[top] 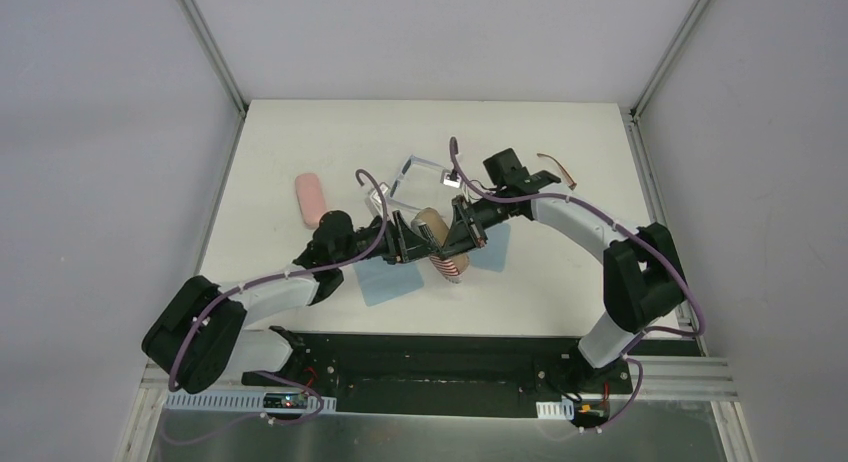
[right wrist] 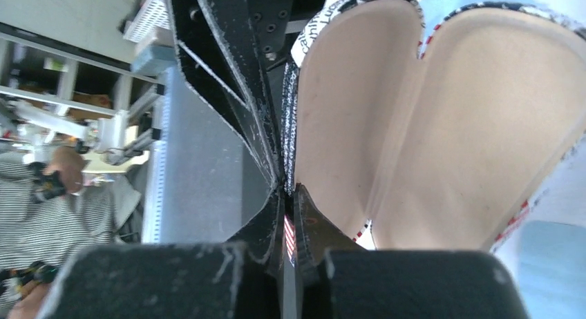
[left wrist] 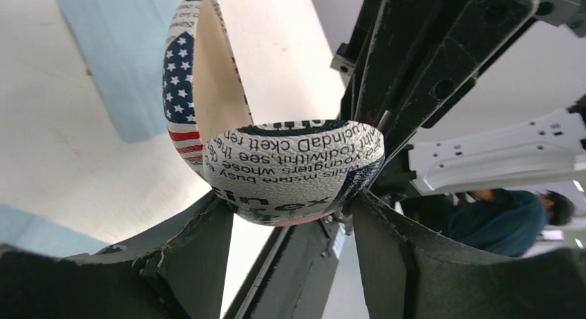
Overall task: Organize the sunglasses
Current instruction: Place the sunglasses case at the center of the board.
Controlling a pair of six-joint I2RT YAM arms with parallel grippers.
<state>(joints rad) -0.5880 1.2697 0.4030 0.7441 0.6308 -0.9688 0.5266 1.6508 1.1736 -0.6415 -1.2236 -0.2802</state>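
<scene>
The lettered, flag-printed case (top: 440,244) is open and held off the table between both grippers. My left gripper (top: 405,240) is opening around one rounded half of the case (left wrist: 297,167), with a finger on each side. My right gripper (top: 462,232) is shut on the rim of the other half (right wrist: 345,112), whose tan lining faces the right wrist camera. The case holds nothing. The pale translucent sunglasses (top: 418,178) lie just behind the grippers. The thin brown sunglasses (top: 556,172) lie at the back right, beside the right arm.
A pink case (top: 311,199) lies to the left on the white table (top: 300,132). Two light blue cloths lie under the grippers, one (top: 385,280) to the left and one (top: 495,250) to the right. The table's walls stand close on three sides.
</scene>
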